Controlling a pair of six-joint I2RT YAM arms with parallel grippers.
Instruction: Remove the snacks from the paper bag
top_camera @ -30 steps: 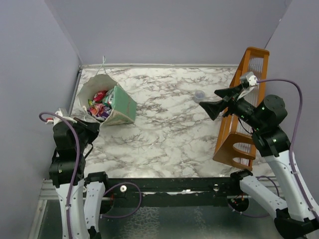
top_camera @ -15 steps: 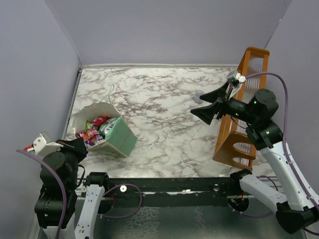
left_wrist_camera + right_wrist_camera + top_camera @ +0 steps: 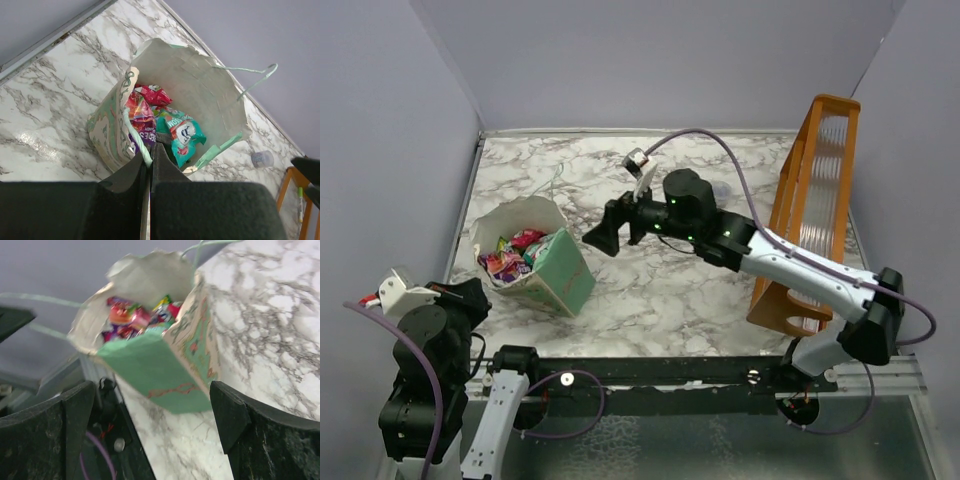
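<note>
The paper bag (image 3: 555, 275) stands tilted and open at the near left of the table, green with a cream patterned front. The snacks (image 3: 510, 258) lie inside it: a teal packet (image 3: 182, 134), a purple one (image 3: 145, 131) and a red one (image 3: 152, 93). My left gripper (image 3: 150, 148) is shut on the bag's near string handle at the rim; in the top view it (image 3: 472, 293) sits just left of the bag. My right gripper (image 3: 603, 231) is open and empty, just right of the bag. In the right wrist view the bag (image 3: 170, 355) lies between and beyond the open jaws (image 3: 152, 407).
An orange wooden rack (image 3: 815, 200) stands along the right edge. A small clear cup (image 3: 262, 159) sits on the marble beyond the bag. The bag's far handle (image 3: 558, 178) sticks up. The left wall and the table's left rail (image 3: 470, 200) are close to the bag.
My right arm has swung from the right side across the table to beside the bag. My left gripper pulled the bag toward the near left and now holds about still.
</note>
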